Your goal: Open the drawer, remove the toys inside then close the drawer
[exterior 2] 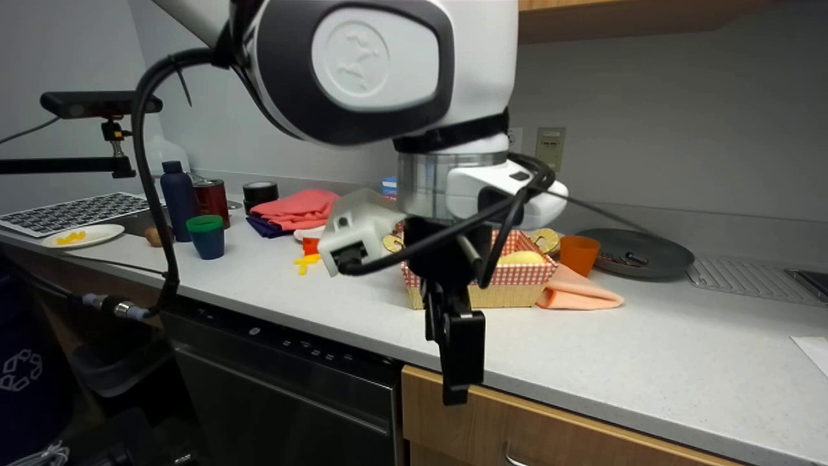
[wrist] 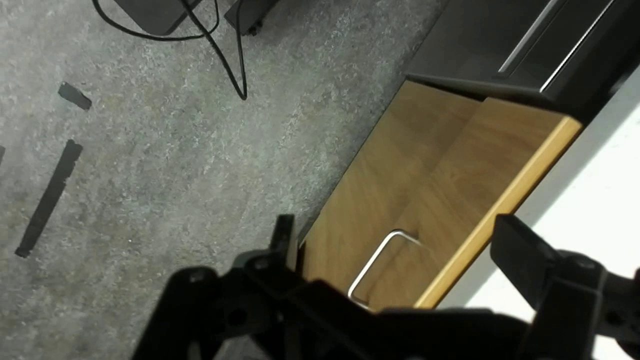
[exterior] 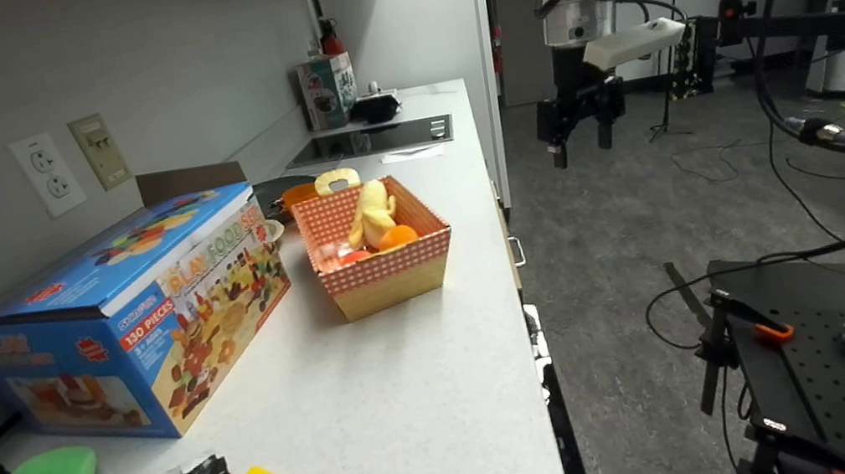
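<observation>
Gripper [exterior: 583, 148] released, jaws well apart. Behind it, the wooden drawer [wrist: 465, 190] sits below the counter [exterior 2: 679, 362], metal handle [wrist: 374, 262] on its front; whether fully closed is hard to judge. Farther back, on the counter: checked basket [exterior 2: 524, 277], then dark pan [exterior 2: 669, 257].

Soft, even light on the counter [exterior: 421, 390], dimmer floor [exterior: 596, 260] beside it, recycling bin [exterior 2: 24, 369] in deep shadow below counter level, counter glaring near-white in the wrist view, tool [wrist: 394, 222] there dark, blurred
</observation>
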`<state>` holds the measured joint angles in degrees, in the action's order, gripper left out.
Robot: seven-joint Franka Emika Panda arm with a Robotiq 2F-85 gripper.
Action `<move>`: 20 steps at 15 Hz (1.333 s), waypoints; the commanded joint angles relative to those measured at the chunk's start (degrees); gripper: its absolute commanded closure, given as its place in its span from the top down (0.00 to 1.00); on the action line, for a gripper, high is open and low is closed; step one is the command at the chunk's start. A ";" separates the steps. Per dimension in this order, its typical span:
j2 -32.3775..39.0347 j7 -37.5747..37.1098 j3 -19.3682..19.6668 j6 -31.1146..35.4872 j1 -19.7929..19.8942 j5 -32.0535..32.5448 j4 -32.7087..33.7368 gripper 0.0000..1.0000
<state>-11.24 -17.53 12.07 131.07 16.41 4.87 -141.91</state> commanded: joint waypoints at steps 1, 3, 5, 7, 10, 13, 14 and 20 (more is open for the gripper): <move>1.48 -2.26 0.21 1.81 0.48 0.02 0.10 1.00; 3.41 -4.83 0.46 3.97 0.80 0.04 0.17 1.00; 3.72 -5.62 0.47 4.15 0.80 0.04 0.34 1.00; 3.71 -5.76 0.47 4.15 0.80 0.04 0.57 1.00; 6.86 -5.34 1.60 6.22 1.34 -1.93 1.39 1.00; 12.14 -4.54 4.10 11.13 2.33 -4.56 1.78 1.00; 14.03 -3.54 5.10 12.61 2.56 -6.67 2.13 1.00; 19.03 -0.44 7.12 16.13 2.75 -14.66 2.66 1.00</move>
<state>7.92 -17.89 18.67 147.32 19.70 -9.94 -139.21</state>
